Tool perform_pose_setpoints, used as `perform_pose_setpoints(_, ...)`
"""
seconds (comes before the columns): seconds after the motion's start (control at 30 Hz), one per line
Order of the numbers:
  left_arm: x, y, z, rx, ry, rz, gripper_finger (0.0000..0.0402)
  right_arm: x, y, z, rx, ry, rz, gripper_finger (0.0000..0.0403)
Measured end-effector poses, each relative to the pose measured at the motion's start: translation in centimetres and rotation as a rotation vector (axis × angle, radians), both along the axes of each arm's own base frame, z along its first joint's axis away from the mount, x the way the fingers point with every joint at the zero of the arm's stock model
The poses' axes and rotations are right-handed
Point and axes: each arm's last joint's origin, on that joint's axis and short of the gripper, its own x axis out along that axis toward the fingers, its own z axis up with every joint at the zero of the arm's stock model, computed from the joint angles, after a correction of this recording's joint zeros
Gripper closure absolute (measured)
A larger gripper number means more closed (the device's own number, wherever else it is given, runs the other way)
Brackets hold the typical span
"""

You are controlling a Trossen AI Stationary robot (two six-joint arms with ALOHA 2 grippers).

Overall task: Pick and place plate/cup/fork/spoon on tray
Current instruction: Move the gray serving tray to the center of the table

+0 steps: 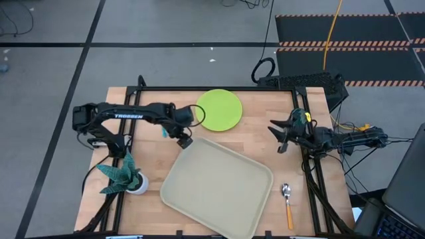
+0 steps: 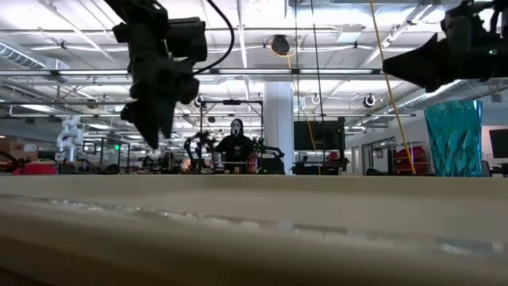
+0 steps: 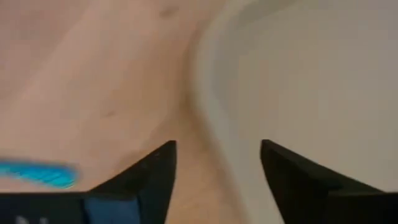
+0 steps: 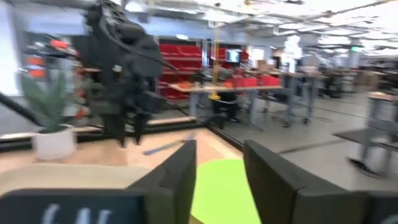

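Note:
The beige tray (image 1: 219, 189) lies at the table's near middle, and its rim fills the low view (image 2: 254, 214). The lime-green plate (image 1: 220, 109) lies flat on the table beyond it. My left gripper (image 1: 184, 138) hangs open and empty above the tray's far left corner (image 3: 211, 81). The blue-handled fork (image 3: 38, 175) lies on the table just left of it (image 1: 164, 133). My right gripper (image 1: 277, 137) is open and empty in the air right of the plate (image 4: 224, 186). The teal cup (image 2: 454, 139) stands at the right, mostly hidden under my right arm. The orange-handled spoon (image 1: 287, 202) lies right of the tray.
A teal leafy plant in a white pot (image 1: 126, 176) stands near the table's near left corner. Bare wood shows between the plate and my right gripper and along the left edge. Cables run off the right side.

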Motion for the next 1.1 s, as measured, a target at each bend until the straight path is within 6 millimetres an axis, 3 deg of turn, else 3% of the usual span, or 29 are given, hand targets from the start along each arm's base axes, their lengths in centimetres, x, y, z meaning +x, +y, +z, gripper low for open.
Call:
perform_pose_setpoints(0.2,1.1,-0.7,-0.3,-0.111,-0.049,0.053,0.0113,0.0,-0.1,-0.5,0.000,0.049,-0.037,0.0215)
perform_pose_setpoints(0.43,2.0,-1.6,-2.7,-0.041,0.061,0.062,0.0126,0.1,-0.1,-0.6,-0.007,0.069,-0.031,0.0202)
perform_pose_setpoints(0.67,2.7,-2.2,-5.4,-0.018,0.158,0.038,0.0165,0.1,-0.1,-0.8,0.005,0.079,-0.026,0.0203)
perform_pose_setpoints(0.83,2.8,-2.4,-5.9,0.003,0.184,0.053,0.0200,0.1,-0.1,-0.9,0.039,0.077,-0.023,0.0203)
perform_pose_setpoints(1.1,2.7,-2.3,-5.6,0.011,0.189,0.160,0.0322,0.1,0.0,-1.3,0.071,0.101,-0.019,0.0203)
